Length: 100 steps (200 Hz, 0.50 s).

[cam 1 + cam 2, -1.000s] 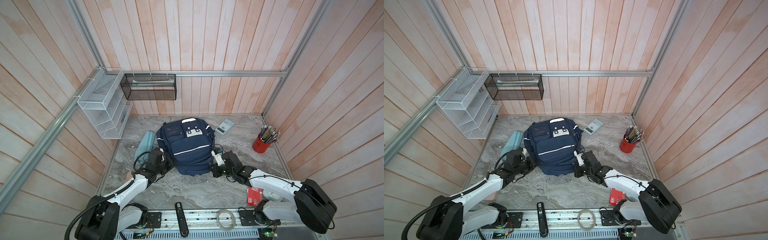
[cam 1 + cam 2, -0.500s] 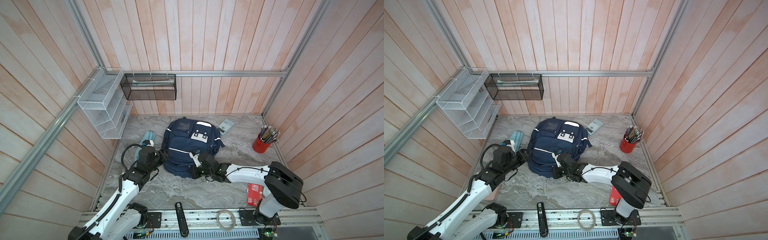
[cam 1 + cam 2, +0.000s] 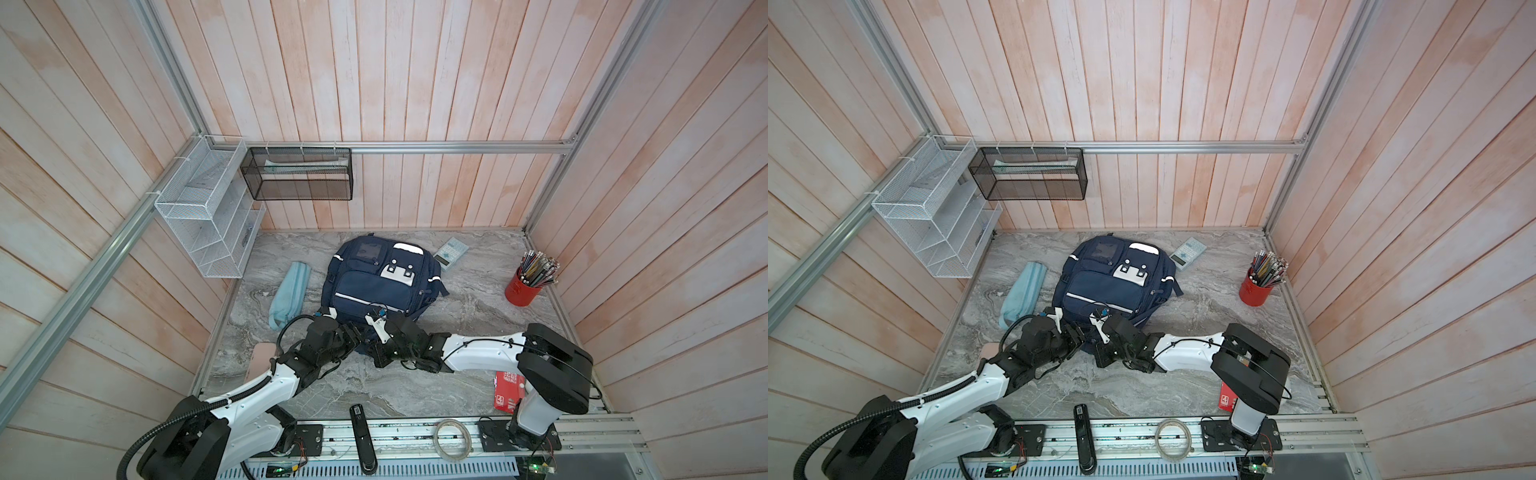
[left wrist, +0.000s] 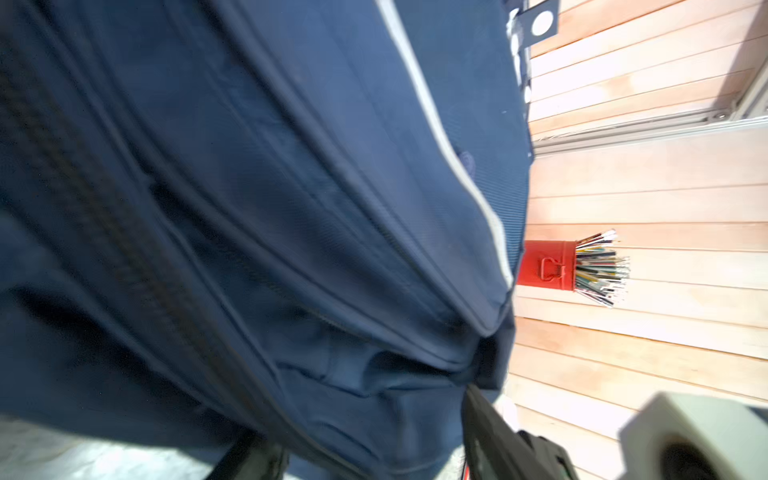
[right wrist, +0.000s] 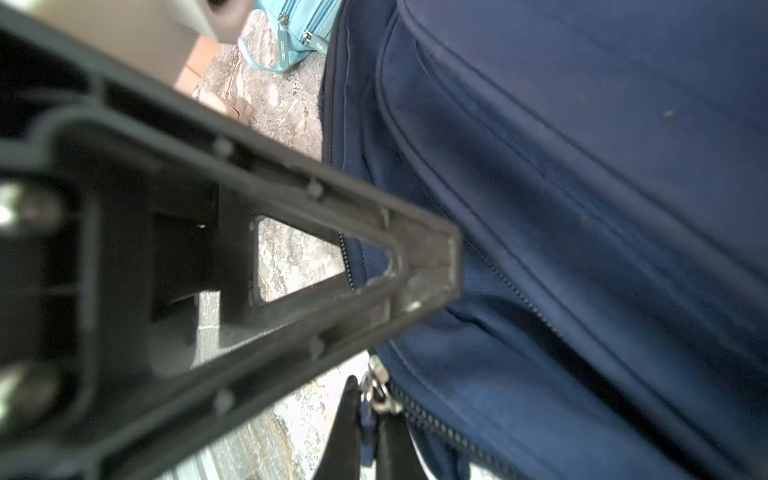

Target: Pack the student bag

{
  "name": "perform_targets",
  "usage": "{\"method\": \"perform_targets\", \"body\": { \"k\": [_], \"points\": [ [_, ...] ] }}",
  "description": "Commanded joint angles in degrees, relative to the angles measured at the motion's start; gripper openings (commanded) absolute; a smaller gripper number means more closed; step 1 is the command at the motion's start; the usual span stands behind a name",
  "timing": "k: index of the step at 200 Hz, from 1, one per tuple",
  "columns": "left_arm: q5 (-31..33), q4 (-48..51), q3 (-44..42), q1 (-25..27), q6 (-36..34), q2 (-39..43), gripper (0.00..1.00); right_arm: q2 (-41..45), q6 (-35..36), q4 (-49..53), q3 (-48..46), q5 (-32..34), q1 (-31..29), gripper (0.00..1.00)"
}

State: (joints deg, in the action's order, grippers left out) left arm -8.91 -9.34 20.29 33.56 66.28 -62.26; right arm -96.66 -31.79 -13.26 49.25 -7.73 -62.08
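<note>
1. A white wire rack (image 3: 208, 224) hangs on the left wall, at 10 o'clock from the tabletop (image 3: 457, 320). A black mesh basket (image 3: 297, 174) hangs on the back wall just beside it.
2. A light-blue pencil case (image 3: 289, 295) lies flat at 9 o'clock of the student bag (image 3: 374, 286), near it but apart.
3. The left gripper (image 3: 358, 335) sits at the bag's 6 o'clock edge. In the left wrist view its fingers (image 4: 490, 424) stand well apart with navy fabric between them, and they clamp nothing.
4. The student bag lies flat with its pockets facing up, mid-tabletop toward 12 o'clock.
5. The right gripper (image 5: 368, 399) is at the same 6 o'clock edge, just right of the left one. Its tips are pinched together on a zip pull (image 5: 377, 384).
6. A calculator (image 3: 451, 253) lies at 1 o'clock of the bag, just beside its corner.
7. A red cup of pencils (image 3: 521, 289) stands upright at 3 o'clock, well apart.
8. A red box (image 3: 505, 390) lies at 5 o'clock, partly hidden by the right arm.
</note>
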Motion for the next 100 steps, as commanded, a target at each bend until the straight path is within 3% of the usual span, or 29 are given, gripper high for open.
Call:
{"method": "perform_targets", "body": {
  "k": [1,23,46,53,67,74,100],
  "points": [
    [6.3,0.1,2.2,2.3,1.7,3.3,0.61,-1.1,0.9,-0.9,1.7,-0.2,-1.0,0.00],
    [9.6,2.7,1.2,2.0,1.7,5.0,0.61,-0.6,1.6,-2.9,0.8,-1.6,-1.0,0.00],
    [4.4,-0.2,0.3,-0.4,1.2,-1.9,0.61,0.3,3.3,-3.3,0.8,-2.9,-1.0,0.00],
    [3.2,-1.0,0.7,-0.6,0.0,-4.2,0.51,0.8,3.9,-3.0,0.7,-2.9,-1.0,0.00],
    [2.2,-0.9,1.7,-0.7,-1.0,-6.6,0.14,2.2,4.7,-2.2,-0.2,-1.5,-0.9,0.00],
    [2.0,-1.5,1.7,-0.8,-1.1,-6.2,0.01,3.1,4.9,-1.2,-0.8,-0.4,-0.7,0.00],
    [4.7,3.4,1.1,-0.9,-2.8,0.4,0.00,7.2,5.2,3.9,-4.6,2.3,2.7,0.00]
  ]
}}
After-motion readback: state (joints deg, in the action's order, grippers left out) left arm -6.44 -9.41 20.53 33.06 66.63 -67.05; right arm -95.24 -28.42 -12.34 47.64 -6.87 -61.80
